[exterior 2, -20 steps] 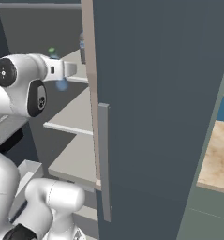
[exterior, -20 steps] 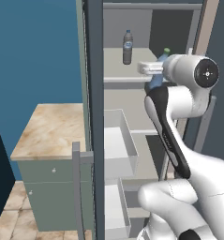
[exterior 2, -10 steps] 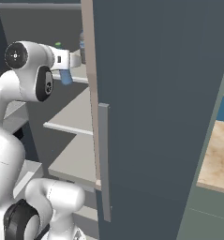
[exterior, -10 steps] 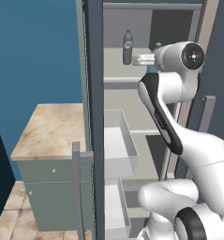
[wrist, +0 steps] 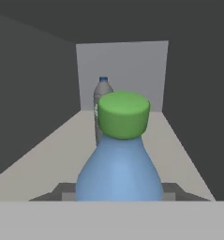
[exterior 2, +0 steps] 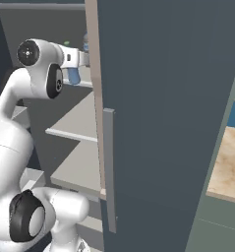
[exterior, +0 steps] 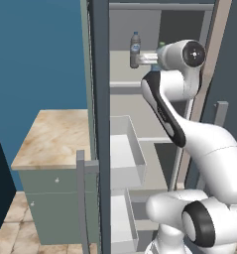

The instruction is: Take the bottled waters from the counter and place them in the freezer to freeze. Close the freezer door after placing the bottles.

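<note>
Inside the freezer [exterior: 140, 99], over its upper shelf's front edge, the gripper [wrist: 119, 192] is clamped on the light blue bottle [wrist: 120, 164]; the grey bottle [exterior: 135, 49] stands behind, mid-shelf; the plastic looks light, smooth, slightly squeezable, best held round the body below the shoulder.

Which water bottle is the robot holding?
The light blue bottle with the green cap, gripped in the pincer. The grey bottle with the dark cap stands alone on the freezer shelf, farther in.
</note>
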### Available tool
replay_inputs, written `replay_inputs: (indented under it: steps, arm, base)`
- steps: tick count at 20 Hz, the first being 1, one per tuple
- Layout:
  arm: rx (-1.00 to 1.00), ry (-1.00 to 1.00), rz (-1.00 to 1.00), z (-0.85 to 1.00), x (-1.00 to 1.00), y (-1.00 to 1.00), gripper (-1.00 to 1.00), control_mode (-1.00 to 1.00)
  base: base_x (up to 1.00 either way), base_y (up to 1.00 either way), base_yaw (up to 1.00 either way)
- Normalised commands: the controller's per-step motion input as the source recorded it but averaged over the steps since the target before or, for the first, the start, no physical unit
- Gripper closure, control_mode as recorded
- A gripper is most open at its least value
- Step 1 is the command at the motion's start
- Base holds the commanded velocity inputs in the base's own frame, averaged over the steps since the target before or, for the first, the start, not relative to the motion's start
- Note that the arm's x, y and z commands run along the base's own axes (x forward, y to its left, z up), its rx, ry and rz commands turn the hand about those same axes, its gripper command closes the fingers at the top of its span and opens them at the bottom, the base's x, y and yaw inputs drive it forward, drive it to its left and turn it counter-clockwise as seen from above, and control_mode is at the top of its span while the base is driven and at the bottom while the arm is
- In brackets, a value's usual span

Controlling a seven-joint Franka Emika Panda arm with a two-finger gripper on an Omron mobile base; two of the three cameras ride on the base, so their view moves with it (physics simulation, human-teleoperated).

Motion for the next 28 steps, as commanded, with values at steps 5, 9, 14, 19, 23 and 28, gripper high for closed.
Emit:
replay_inputs:
  steps: [5, 9, 14, 19, 23, 28]
  arm:
    - [0.00, 0.02, 0.00, 0.00, 0.50, 0.00, 1.00, -1.00]
    - [-0.01, 0.07, 0.00, -0.01, 0.53, 0.00, 1.00, -1.00]
    - [0.00, 0.03, -0.01, -0.09, 0.31, 0.00, 1.00, -1.00]
    - [0.00, 0.01, 0.00, -0.04, 0.15, -0.03, 1.00, -1.00]
    - [0.00, 0.00, 0.00, -0.06, 0.16, 0.00, 1.00, -1.00]
    - [0.00, 0.02, -0.05, -0.31, 0.31, 0.00, 1.00, -1.00]
  base:
    - [0.00, 0.00, 0.00]
    - [0.00, 0.00, 0.00]
    - [0.00, 0.00, 0.00]
    - [0.00, 0.00, 0.00]
    - [0.00, 0.00, 0.00]
    - [0.00, 0.00, 0.00]
